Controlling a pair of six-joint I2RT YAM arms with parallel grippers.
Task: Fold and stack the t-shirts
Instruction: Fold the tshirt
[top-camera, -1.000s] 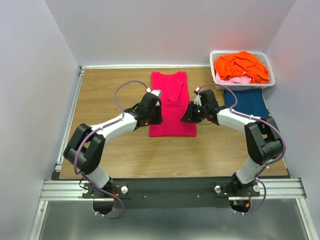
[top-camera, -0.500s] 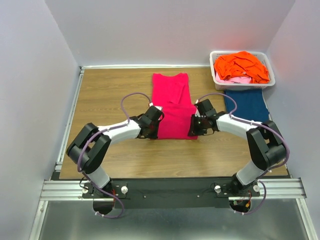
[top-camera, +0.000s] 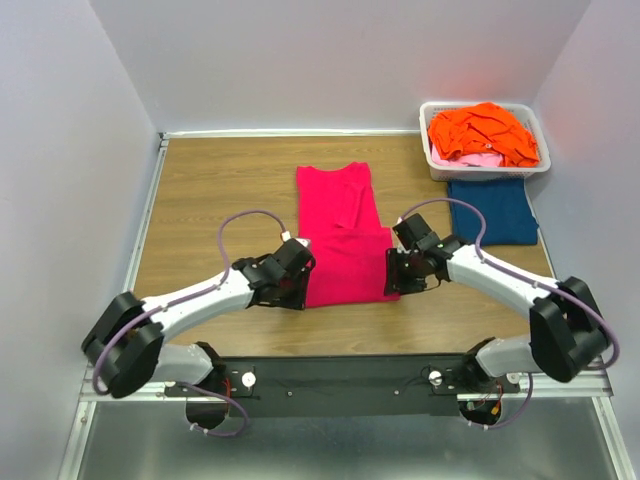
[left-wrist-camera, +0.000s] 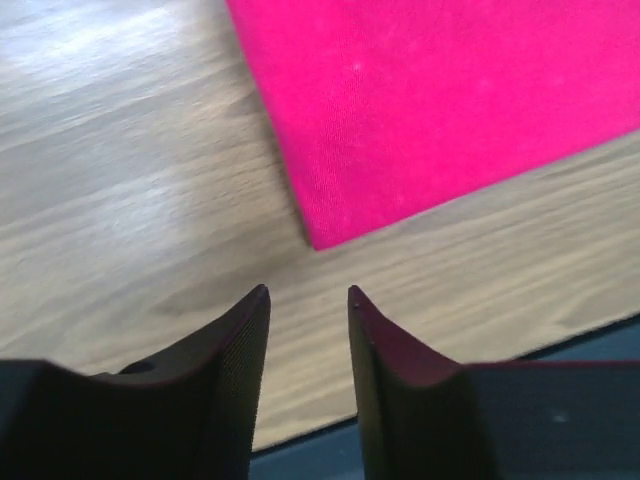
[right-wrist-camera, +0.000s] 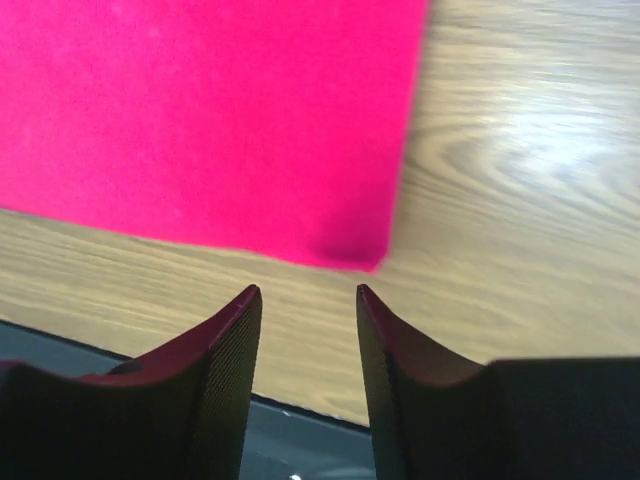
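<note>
Magenta t-shirt (top-camera: 340, 240) is lying flat; left gripper (left-wrist-camera: 307, 295) and right gripper (right-wrist-camera: 308, 292) are hovering at its near corners, jaws spread and empty, seemingly lining up to fold it

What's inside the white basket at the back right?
The white basket holds a crumpled heap of orange cloth, with a strip of pale pink cloth showing under its front edge. Whatever lies deeper is covered by the orange heap.
</note>
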